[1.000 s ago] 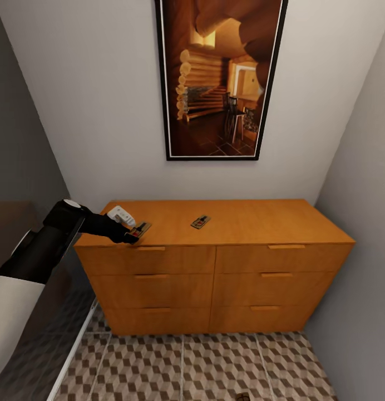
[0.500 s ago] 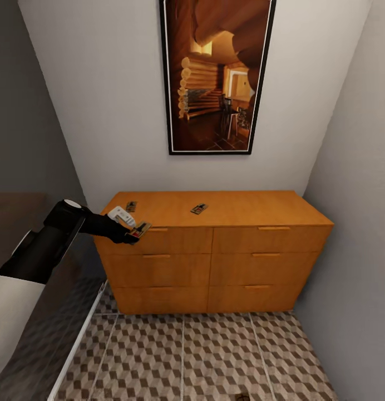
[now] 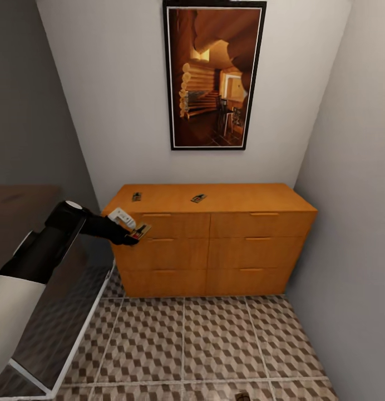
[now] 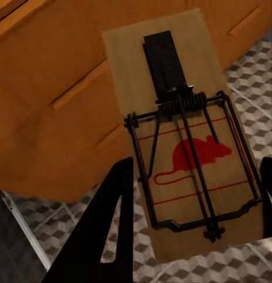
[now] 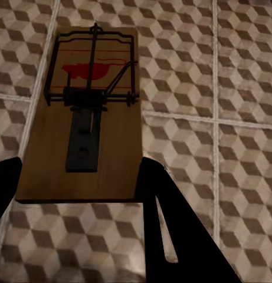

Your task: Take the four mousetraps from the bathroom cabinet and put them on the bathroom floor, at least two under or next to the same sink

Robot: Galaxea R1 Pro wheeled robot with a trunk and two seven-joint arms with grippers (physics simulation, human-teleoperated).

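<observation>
A: What is different from a second ago?

B: The whole head view has pulled back from the cabinet. More of the bathroom floor shows in front of it now, and the drawers look smaller. That is the camera moving with the robot, not the furniture.

A: And the left gripper?

B: It holds its place in the head view, out in front of the top left drawer, with a mousetrap pinched between the jaws. The left wrist view shows that trap flat between the two dark fingers, red mouse print up, with the drawer fronts behind it.

A: The right one?

B: The right gripper is clamped on a second mousetrap, held over the cube-pattern tiles.

A: How many are left?

B: Two mousetraps on the cabinet top: one near the left end and one nearer the middle.

A: So what does the retreat mean?

B: I judge that the robot is carrying its pair off toward the sink, which I cannot see here. Another trip for the other two looks necessary.
</observation>
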